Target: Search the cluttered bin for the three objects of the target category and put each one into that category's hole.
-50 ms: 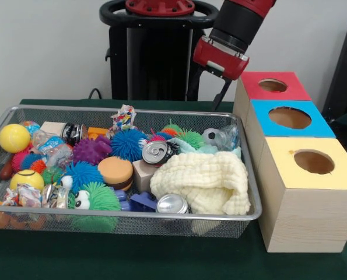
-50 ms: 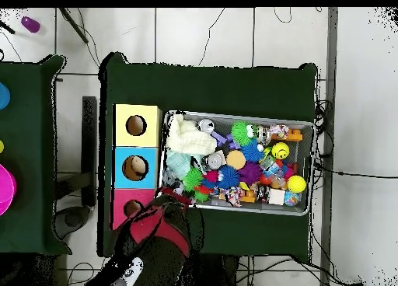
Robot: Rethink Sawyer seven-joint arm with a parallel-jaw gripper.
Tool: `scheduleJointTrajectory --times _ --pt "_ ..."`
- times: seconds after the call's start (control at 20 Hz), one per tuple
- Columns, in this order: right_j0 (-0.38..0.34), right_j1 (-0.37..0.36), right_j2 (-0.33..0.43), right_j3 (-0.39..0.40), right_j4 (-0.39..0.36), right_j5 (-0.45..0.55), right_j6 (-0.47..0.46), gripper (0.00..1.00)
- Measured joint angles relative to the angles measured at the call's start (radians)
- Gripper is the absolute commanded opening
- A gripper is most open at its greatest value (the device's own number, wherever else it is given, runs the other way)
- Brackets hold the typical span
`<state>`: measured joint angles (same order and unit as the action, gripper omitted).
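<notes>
I see the wire bin (image 1: 252, 192) on the green surface (image 1: 161, 256) packed with toys: a yellow ball (image 1: 14, 137) at its left end, a can (image 1: 156, 152) near the middle, and a cream cloth (image 1: 202, 181) toward its right end with another can (image 1: 172, 204) just in front of it. Right of the bin stand the yellow box (image 1: 307, 198), blue box (image 1: 287, 119) and red box (image 1: 272, 86), each with a round hole on top. The end effector (image 1: 220, 58) hangs above the bin's far right corner, and its fingers are apart.

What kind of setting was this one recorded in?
Probably a robotics lab or test room: a green-covered table on a tiled floor crossed by loose cables, holding a wire mesh bin of toys beside three coloured sorting boxes.
</notes>
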<state>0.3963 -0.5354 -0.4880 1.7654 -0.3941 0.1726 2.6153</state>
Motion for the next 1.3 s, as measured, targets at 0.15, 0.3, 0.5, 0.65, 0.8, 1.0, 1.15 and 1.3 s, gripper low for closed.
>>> scheduleJointTrajectory --times 0.15,0.3,0.5,0.65,0.8,1.0,1.15,1.3 --pt "-0.001 0.009 0.0 -0.02 -0.009 0.003 0.0 1.0" --pt "-0.001 0.006 0.0 -0.036 -0.01 0.009 0.0 1.0" --pt "-0.005 -0.003 0.0 -0.05 -0.011 0.008 0.0 1.0" --pt "-0.027 -0.019 0.007 -0.054 -0.023 0.009 0.0 1.0" --pt "-0.065 -0.043 0.02 -0.054 -0.043 0.009 0.0 1.0" --pt "-0.164 -0.095 0.058 -0.053 -0.098 0.009 0.0 1.0" --pt "-0.235 -0.13 0.092 -0.051 -0.143 0.008 0.0 1.0" --pt "-0.325 -0.169 0.146 -0.039 -0.194 0.007 -0.001 1.0"
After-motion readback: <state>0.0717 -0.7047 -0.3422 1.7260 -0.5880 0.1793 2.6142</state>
